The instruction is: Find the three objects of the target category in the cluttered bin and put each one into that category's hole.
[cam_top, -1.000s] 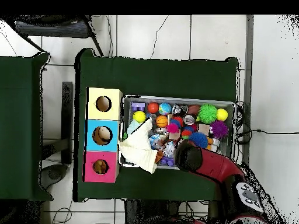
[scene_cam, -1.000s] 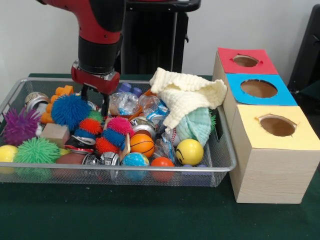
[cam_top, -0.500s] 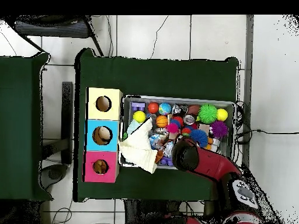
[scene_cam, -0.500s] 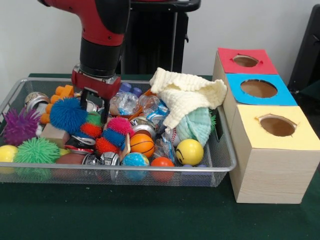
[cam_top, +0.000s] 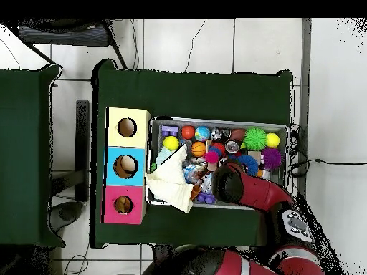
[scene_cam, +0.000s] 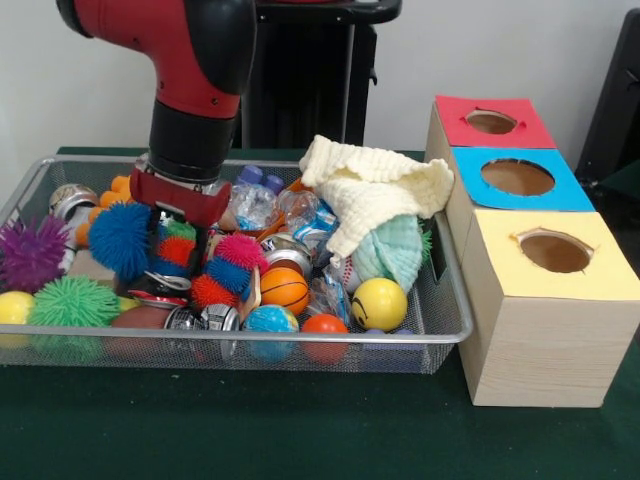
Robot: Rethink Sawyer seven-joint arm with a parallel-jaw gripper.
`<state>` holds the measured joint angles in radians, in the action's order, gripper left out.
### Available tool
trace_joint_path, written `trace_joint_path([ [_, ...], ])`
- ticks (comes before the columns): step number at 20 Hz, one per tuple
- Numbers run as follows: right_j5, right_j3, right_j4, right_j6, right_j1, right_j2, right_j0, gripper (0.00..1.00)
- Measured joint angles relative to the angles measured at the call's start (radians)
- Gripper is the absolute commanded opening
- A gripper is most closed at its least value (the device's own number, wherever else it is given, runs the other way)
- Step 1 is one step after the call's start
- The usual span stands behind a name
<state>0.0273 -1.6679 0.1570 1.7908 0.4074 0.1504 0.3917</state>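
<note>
1. Blue spiky ball [scene_cam: 119,239] sits in the wire bin [scene_cam: 440,300] amid the clutter, just beside the claw [scene_cam: 172,235] on its left in the front view, and looks to be touching it.
2. The claw, under the red and black arm [scene_cam: 195,60], is down among the toys; its fingers are spread wide.
3. Around the claw lie small spiky balls: a red one [scene_cam: 176,250], a pink one [scene_cam: 240,250], and another red one [scene_cam: 211,291] nearer the camera.
4. A purple spiky ball [scene_cam: 30,253] and a green spiky ball [scene_cam: 72,301] rest at the bin's left end in the front view, with a yellow ball [scene_cam: 13,306] at the edge.
5. A small basketball [scene_cam: 284,290], a globe ball [scene_cam: 271,320] and a yellow smiley ball [scene_cam: 378,303] lie towards the bin's front rail.
6. A cream cloth [scene_cam: 375,195] drapes over the bin's right end, above a pale green cloth [scene_cam: 393,250].
7. Beside the bin on the green bench [scene_cam: 300,430] stands a wooden box with three round holes: a red top [scene_cam: 490,122], a blue top [scene_cam: 517,178] and a yellow top [scene_cam: 553,252].
8. From overhead, the arm [cam_top: 247,192] covers part of the bin [cam_top: 215,120], and the blue spiky ball [cam_top: 249,163] shows at its edge.
</note>
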Motion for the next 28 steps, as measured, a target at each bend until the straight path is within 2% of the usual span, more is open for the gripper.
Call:
trace_joint_path([
  [11, 0.000, 0.046, 0.036, 0.000, -0.016, 0.000, 0.006, 1.00],
  [15, 0.101, 0.057, 0.036, 0.000, -0.005, -0.001, 0.006, 1.00],
  [22, 0.443, 0.066, 0.036, 0.000, 0.070, -0.003, 0.010, 1.00],
  [28, 0.607, 0.069, 0.037, 0.000, 0.134, -0.002, 0.015, 1.00],
])
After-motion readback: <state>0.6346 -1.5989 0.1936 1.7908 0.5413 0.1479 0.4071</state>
